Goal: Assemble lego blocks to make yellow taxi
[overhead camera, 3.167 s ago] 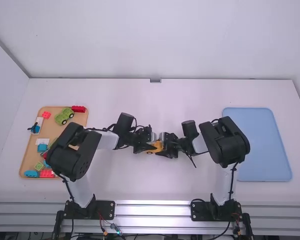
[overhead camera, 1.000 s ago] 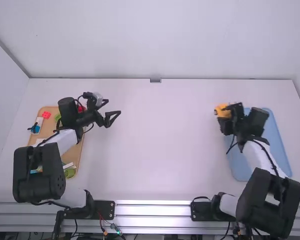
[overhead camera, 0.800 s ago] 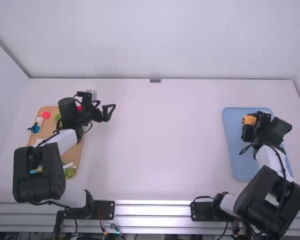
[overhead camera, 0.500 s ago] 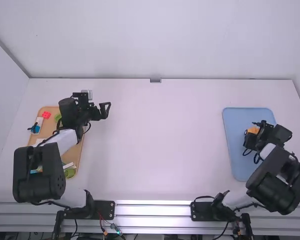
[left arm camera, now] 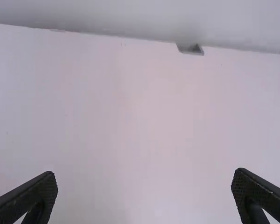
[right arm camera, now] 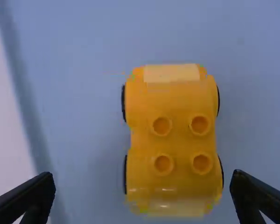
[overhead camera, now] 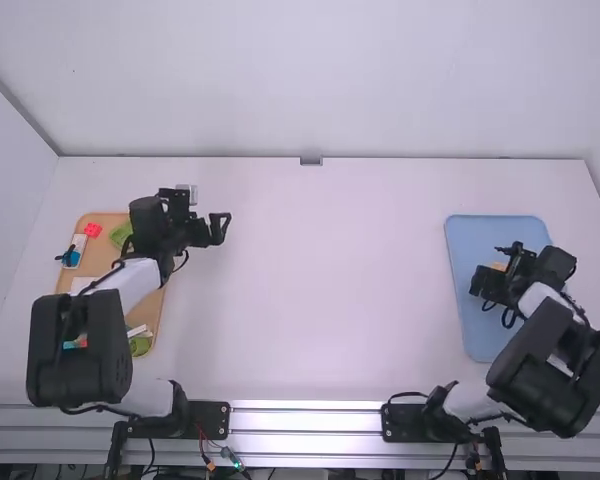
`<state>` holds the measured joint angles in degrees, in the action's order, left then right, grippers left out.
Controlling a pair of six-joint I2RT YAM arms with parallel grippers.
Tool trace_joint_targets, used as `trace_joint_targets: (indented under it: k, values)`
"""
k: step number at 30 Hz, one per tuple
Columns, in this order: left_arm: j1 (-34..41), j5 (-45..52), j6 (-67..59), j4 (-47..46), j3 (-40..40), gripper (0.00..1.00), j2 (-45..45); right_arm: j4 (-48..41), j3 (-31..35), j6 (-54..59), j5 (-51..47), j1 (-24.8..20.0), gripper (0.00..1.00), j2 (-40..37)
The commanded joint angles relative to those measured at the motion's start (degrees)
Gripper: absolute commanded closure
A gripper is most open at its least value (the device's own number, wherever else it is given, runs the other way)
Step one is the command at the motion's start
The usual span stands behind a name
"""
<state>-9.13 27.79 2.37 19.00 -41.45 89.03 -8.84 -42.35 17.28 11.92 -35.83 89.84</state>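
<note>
Yellow plastic block taxi [right arm camera: 172, 142] sits studs-up in the shallow blue tray [overhead camera: 472, 330] at the white bench's [overhead camera: 340, 330] three o'clock, likely its delivery spot, right gripper [right arm camera: 143, 175] spread around it for release, left gripper [overhead camera: 221, 228] spread, out of the way towards ten o'clock.

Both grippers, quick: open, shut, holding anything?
Left gripper: open, nothing in it.
Right gripper: open, fingers clear of the yellow car, which is on the blue tray.
</note>
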Motion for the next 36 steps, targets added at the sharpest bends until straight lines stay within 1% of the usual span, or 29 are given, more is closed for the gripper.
trace_joint_targets:
  k: [1,3,5,6,7,8,12,14,16,18,23,26,28,32,36]
  values:
    - [2.05,-3.93,-3.56,-3.5,-2.64,0.01,-3.5,-2.73,-3.54,-3.45,-2.49,1.99,0.01,-5.35]
    - [3.85,-7.98,-4.52,-8.17,-4.46,0.01,-4.94,-5.53,-4.42,-4.52,-3.21,3.63,0.01,-8.17]
    - [6.23,-10.78,-6.47,-13.22,-6.54,0.01,-6.82,-8.63,-5.55,-4.63,-2.73,6.16,0.01,-11.58]
    - [7.63,-10.93,-7.89,-15.93,-7.76,0.01,-8.0,-10.32,-6.23,-4.7,-2.8,8.02,0.01,-13.57]
    - [7.85,-10.91,-8.17,-16.28,-7.93,0.01,-8.2,-10.54,-6.32,-4.76,-2.82,8.33,0.01,-13.86]
    - [9.62,-10.73,-10.01,-19.37,-9.4,0.01,-10.34,-12.31,-7.04,-5.92,-2.99,11.15,0.01,-16.76]
    - [12.26,-10.88,-9.42,-22.58,-11.45,0.01,-15.37,-14.4,-7.8,-8.52,-2.99,17.55,0.01,-23.61]
    - [13.29,-10.88,-9.31,-23.56,-12.57,0.01,-19.12,-13.9,-7.89,-10.64,-2.95,23.15,0.01,-28.98]
    - [13.29,-10.45,-9.31,-23.5,-12.61,0.01,-20.79,-13.7,-7.89,-11.1,-2.95,25.42,0.01,-31.54]
    - [12.92,-10.29,-9.31,-23.74,-12.59,0.01,-23.71,-13.81,-7.89,-11.04,-2.99,29.44,0.01,-36.41]
    - [11.02,-12.17,-7.5,-22.21,-10.74,0.04,-26.22,-11.94,-6.02,-12.89,-4.85,32.47,0.04,-39.6]
    - [9.13,-14.54,-5.13,-19.84,-8.37,0.08,-28.59,-9.49,-3.57,-15.34,-7.3,34.92,0.09,-42.05]
    - [9.13,-15.77,-3.9,-19.0,-7.14,0.1,-29.82,-8.2,-2.28,-16.63,-8.59,35.83,0.11,-43.34]
    - [9.13,-19.25,-2.37,-19.0,-3.65,0.16,-33.31,-4.49,1.43,-17.28,-11.92,35.83,0.17,-47.05]
    - [9.13,-23.05,-2.37,-19.0,0.15,0.23,-37.11,-0.41,5.51,-17.28,-11.92,35.83,0.24,-51.13]
